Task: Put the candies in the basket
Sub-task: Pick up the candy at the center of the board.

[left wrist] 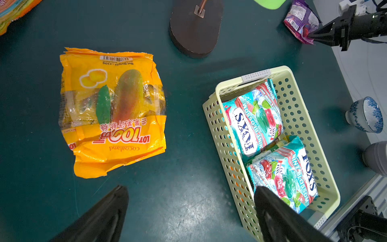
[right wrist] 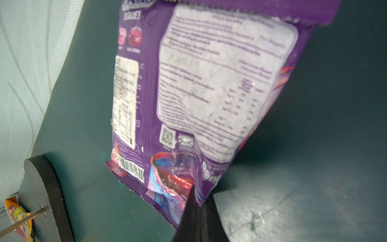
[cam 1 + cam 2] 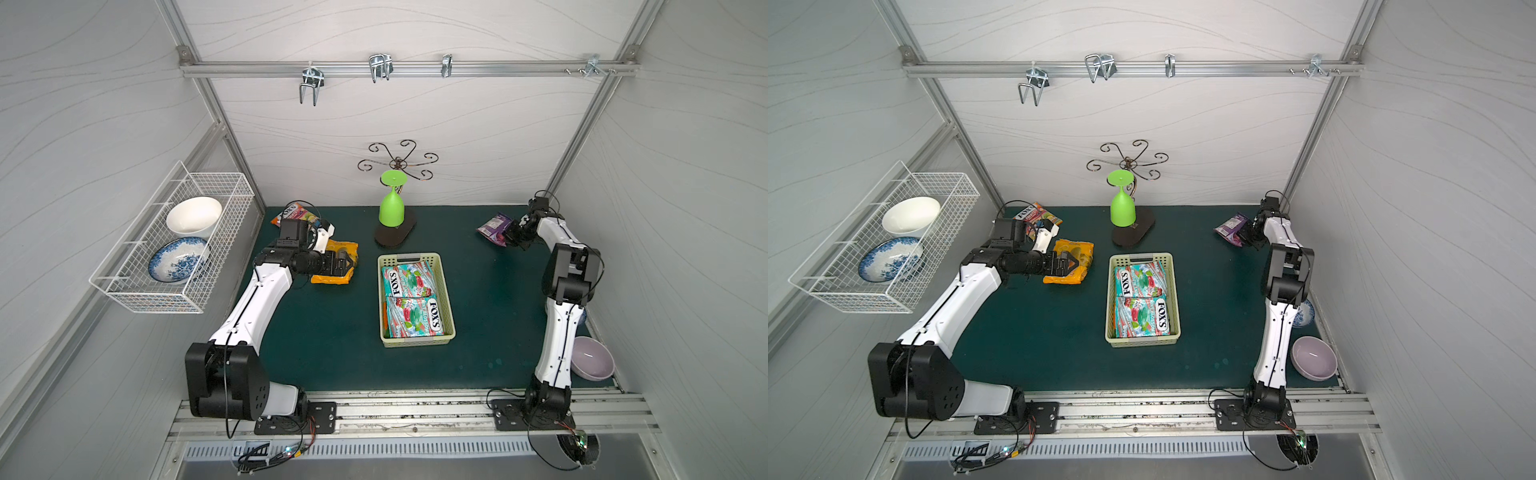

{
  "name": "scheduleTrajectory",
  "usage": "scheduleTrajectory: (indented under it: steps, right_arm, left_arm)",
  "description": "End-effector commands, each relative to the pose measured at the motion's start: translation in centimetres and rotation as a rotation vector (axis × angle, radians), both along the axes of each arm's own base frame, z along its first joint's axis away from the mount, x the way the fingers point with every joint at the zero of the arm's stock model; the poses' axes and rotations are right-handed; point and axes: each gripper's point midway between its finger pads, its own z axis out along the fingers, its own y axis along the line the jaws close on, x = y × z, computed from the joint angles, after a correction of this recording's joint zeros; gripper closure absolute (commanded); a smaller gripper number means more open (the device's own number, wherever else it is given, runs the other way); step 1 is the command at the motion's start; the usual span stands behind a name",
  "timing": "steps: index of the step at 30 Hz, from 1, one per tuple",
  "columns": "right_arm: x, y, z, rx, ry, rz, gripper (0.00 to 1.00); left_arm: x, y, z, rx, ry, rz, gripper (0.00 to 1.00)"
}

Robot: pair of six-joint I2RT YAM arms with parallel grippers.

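– Purple plastic, pinched at one bottom corner: your right gripper (image 2: 199, 201) is clamped on the purple bag (image 2: 209, 83) at the far right of the green mat (image 3: 332, 353), well apart from the basket (image 3: 448, 299) at centre. How will it carry?

– By the look of it: light, limp and slick. Held by a corner, it will likely hang and swing. The crimped seam is the firmer part of the film, so that corner is a fair place to hold. Whether it is clear of the mat, I cannot tell.

– Any writing?

– On its back panel only "BERRIES" seems legible; the rest is blurred. In the basket, two teal bags (image 1: 253, 117) read "FOX'S" and "MINT BLOSSOM".

– And your other arm?

– Your left gripper (image 1: 191, 188) stands wide and holds nothing. It hovers by the orange bag (image 1: 113, 113), marked "LOT 100", "cocoaland" and "Net Weight: 320g". That one looks fuller and probably heavier, so take it by a sealed end. A multicoloured "FOX'S" bag (image 3: 293, 214) lies at the far left corner.
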Motion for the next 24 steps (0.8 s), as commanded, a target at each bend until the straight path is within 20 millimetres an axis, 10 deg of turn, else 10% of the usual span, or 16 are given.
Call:
scheduleTrajectory:
  steps: [1,24]
  right_arm:
    - [-1.2,0.6,3.1,0.008,-0.030,0.019,1.00]
    - [-10.3,11.3,18.4,0.152,-0.247,0.232,1.00]
  left_arm:
    - [0.7,-0.4,2.3,-0.030,-0.068,-0.018,0.02]
    - [-1.7,-2.8,5.2,-0.161,-0.129,-0.100,0.02]
